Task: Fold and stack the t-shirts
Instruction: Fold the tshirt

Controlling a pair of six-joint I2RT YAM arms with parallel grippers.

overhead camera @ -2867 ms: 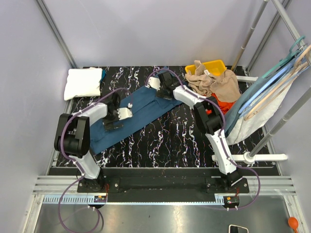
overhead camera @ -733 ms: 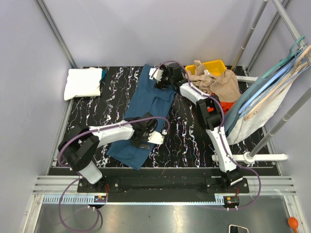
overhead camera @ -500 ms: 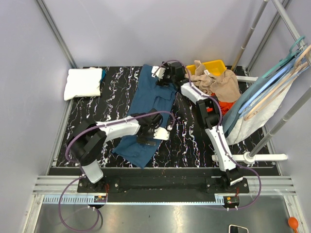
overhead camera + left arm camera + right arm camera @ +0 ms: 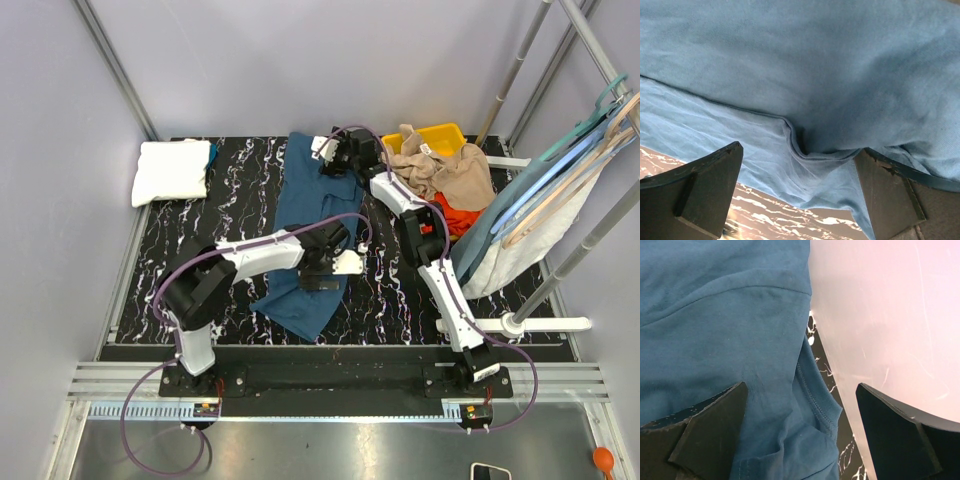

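The dark teal-blue t-shirt [image 4: 305, 200] lies as a long folded strip running front to back on the black marbled table [image 4: 390, 290]. My left gripper [image 4: 323, 272] is open, low over the shirt's near end; the left wrist view shows it [image 4: 800, 200] straddling a wrinkled hem of the shirt [image 4: 815, 75]. My right gripper [image 4: 335, 165] is open over the far end, and in the right wrist view it [image 4: 800, 440] spans the shirt's edge [image 4: 715, 315]. A folded white t-shirt [image 4: 172, 170] sits far left. Tan t-shirts [image 4: 445, 170] and a red-orange one [image 4: 455, 215] are heaped at the right.
A yellow bin [image 4: 440, 133] stands under the tan heap at the back right. Pale blue and beige hangers [image 4: 560, 180] hang on a rack at the right. The pale back wall [image 4: 890, 315] is close beyond the right gripper.
The left gripper swept rightward along the shirt's near end and swung the shirt from a diagonal to nearly front-to-back. The right gripper stayed at the shirt's far end.
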